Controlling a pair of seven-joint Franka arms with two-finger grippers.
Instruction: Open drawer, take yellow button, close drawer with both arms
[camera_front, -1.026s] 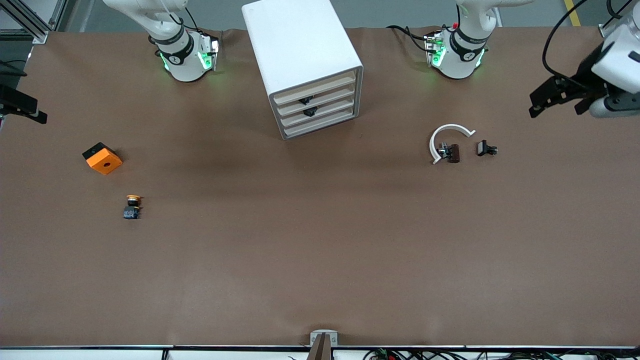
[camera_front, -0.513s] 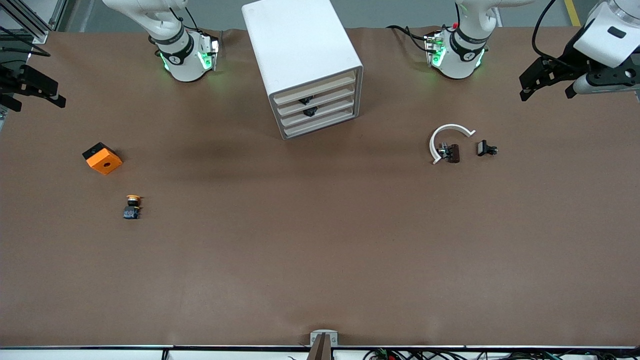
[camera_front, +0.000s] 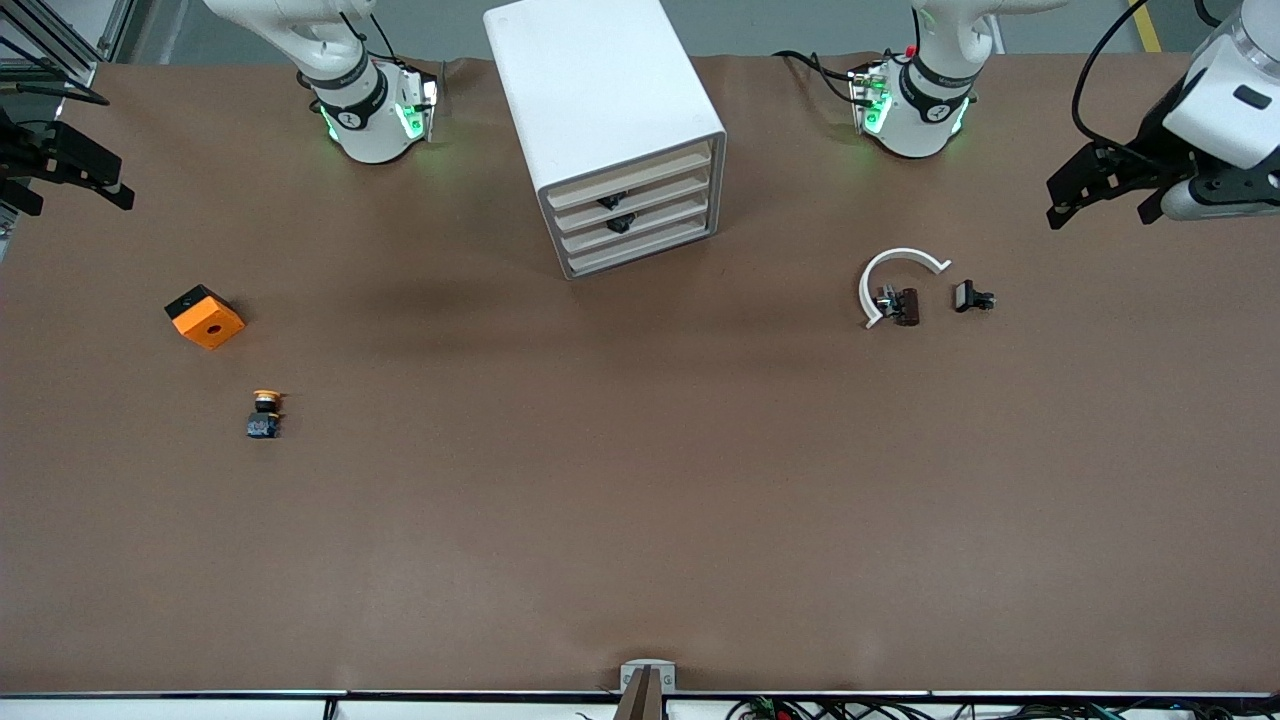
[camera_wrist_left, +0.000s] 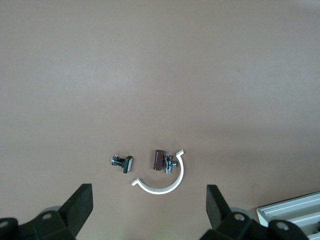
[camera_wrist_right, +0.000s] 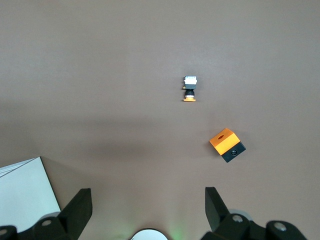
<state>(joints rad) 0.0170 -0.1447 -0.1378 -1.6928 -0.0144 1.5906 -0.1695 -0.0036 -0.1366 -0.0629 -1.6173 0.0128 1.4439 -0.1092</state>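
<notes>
The button (camera_front: 264, 412), with a yellow-orange cap on a black-and-blue body, lies on the brown table toward the right arm's end; it also shows in the right wrist view (camera_wrist_right: 189, 89). The white drawer cabinet (camera_front: 610, 130) stands between the arm bases with all its drawers (camera_front: 635, 215) shut. My right gripper (camera_front: 62, 170) is open and empty, up over the table edge at the right arm's end (camera_wrist_right: 147, 199). My left gripper (camera_front: 1100, 190) is open and empty, up over the left arm's end, with small parts below it (camera_wrist_left: 149, 197).
An orange square block (camera_front: 205, 317) with a hole lies farther from the camera than the button. A white C-shaped ring (camera_front: 895, 262), a brown-and-metal piece (camera_front: 903, 305) and a black clip (camera_front: 972, 297) lie toward the left arm's end. The two middle drawers carry black handles (camera_front: 612, 200).
The right gripper has come in over the table edge. The left gripper has barely moved. Nothing on the table has moved.
</notes>
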